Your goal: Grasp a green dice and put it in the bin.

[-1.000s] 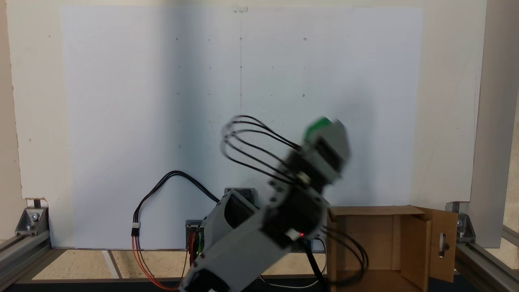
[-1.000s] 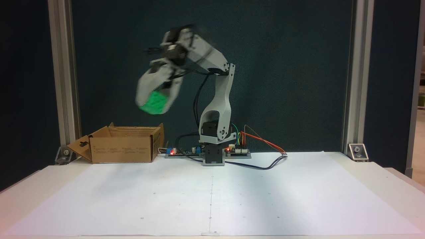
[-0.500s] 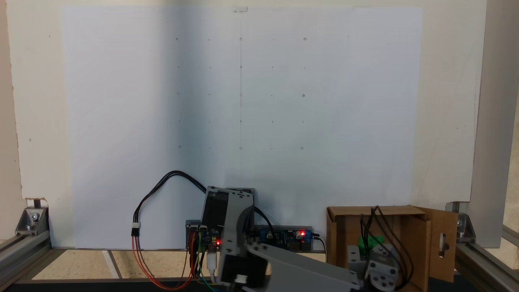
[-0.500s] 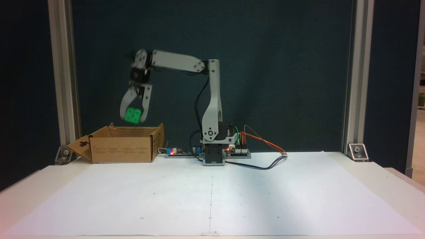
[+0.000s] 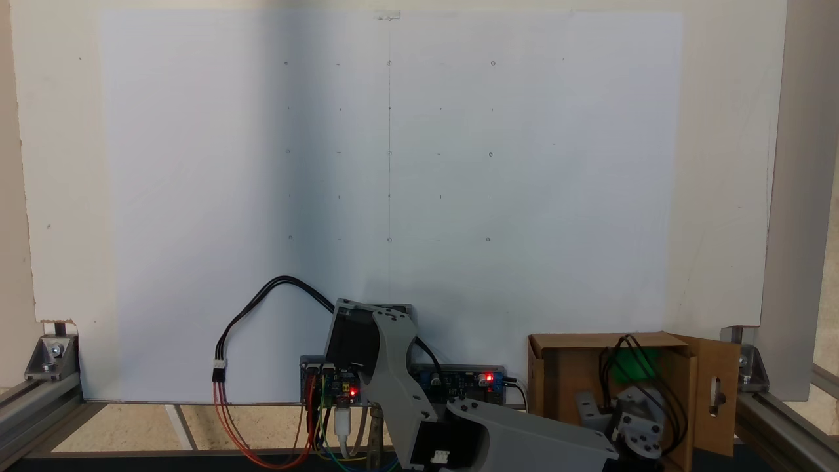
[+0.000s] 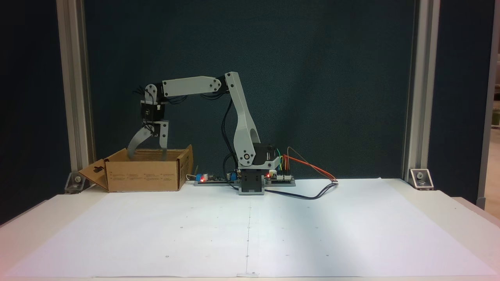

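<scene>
- The tool (image 6: 147,155) hangs spread inside the bin (image 6: 144,175); cardboard walls ring its tips.
- Above the tool, air is free.
- Beside the bin, the worktop (image 6: 250,230) lies bare.

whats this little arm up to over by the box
The grey arm reaches over the cardboard box at the table's edge. Its gripper points down with the tips dipped just inside the box and the jaws spread. A green dice lies inside the box, seen from above behind the black cables, so it looks dropped in.
</scene>
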Robot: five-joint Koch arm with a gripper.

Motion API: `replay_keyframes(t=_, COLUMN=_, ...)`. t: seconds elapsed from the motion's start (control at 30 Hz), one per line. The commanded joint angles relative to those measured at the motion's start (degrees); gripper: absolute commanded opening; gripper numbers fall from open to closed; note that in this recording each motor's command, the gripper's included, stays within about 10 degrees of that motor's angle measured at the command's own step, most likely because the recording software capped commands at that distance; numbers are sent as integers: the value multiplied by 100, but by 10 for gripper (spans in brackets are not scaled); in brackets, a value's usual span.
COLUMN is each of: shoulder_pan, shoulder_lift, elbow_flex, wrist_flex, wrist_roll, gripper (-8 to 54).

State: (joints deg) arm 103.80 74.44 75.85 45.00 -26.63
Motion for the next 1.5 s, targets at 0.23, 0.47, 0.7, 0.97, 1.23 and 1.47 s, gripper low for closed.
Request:
replay_keyframes(t=0.23, shoulder_pan=-2318, shoulder_lift=2531, elbow_flex=-343, wrist_flex=-1178, wrist_roll=2538, gripper=419)
replay_keyframes(t=0.47, shoulder_pan=-5201, shoulder_lift=3410, elbow_flex=-334, wrist_flex=-1178, wrist_roll=3401, gripper=440)
replay_keyframes(t=0.7, shoulder_pan=-8075, shoulder_lift=4430, elbow_flex=1169, wrist_flex=-1670, wrist_roll=3428, gripper=441)
replay_keyframes(t=0.97, shoulder_pan=-10890, shoulder_lift=5836, elbow_flex=3542, wrist_flex=-2979, wrist_roll=3428, gripper=442)
replay_keyframes(t=1.23, shoulder_pan=-10644, shoulder_lift=6179, elbow_flex=5748, wrist_flex=-5034, wrist_roll=3384, gripper=466)
replay_keyframes(t=1.47, shoulder_pan=-10362, shoulder_lift=6170, elbow_flex=7532, wrist_flex=-6836, wrist_roll=3357, gripper=439)
